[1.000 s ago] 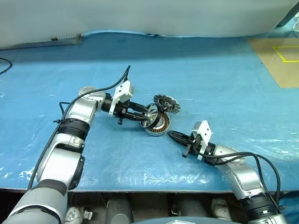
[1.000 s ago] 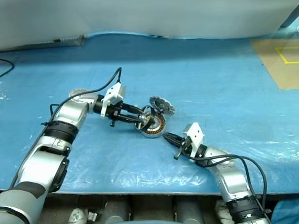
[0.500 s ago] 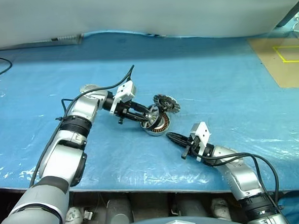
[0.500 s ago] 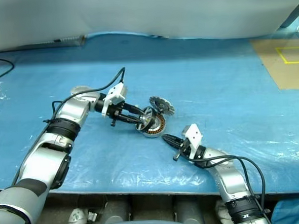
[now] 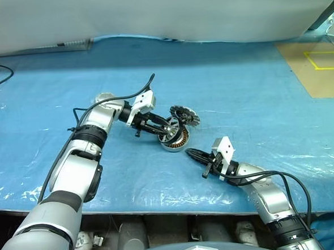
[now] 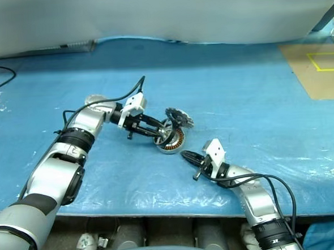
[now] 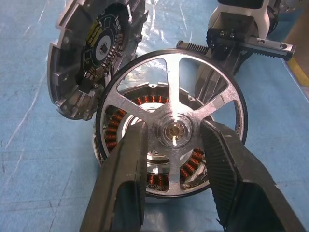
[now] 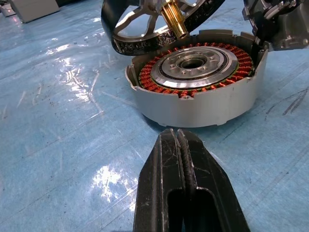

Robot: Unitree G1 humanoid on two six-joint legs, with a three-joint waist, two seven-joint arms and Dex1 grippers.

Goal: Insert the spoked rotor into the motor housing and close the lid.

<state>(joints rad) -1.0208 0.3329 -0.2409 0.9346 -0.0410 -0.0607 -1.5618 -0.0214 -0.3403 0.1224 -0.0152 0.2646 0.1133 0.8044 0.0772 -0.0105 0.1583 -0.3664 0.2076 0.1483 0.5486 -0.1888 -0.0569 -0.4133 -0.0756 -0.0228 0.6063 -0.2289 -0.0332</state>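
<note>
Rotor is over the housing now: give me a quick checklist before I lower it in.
1. Left gripper holding rotor at the hub: ok.
2. Rotor level with housing: not ok, it is tilted, one edge raised.
3. Rotor shaft lined up with the housing's centre hole: cannot tell.
4. Housing upright, windings uncovered: ok.
5. Lid out of the way: cannot tell, it leans close beside the housing.
6. Right gripper shut, apart from housing: ok.

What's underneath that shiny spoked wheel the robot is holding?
Under the spoked rotor, held tilted by the left gripper, sits the motor housing: copper windings show between the spokes. The rotor's hub and the fingers cover part of the housing's centre.
</note>
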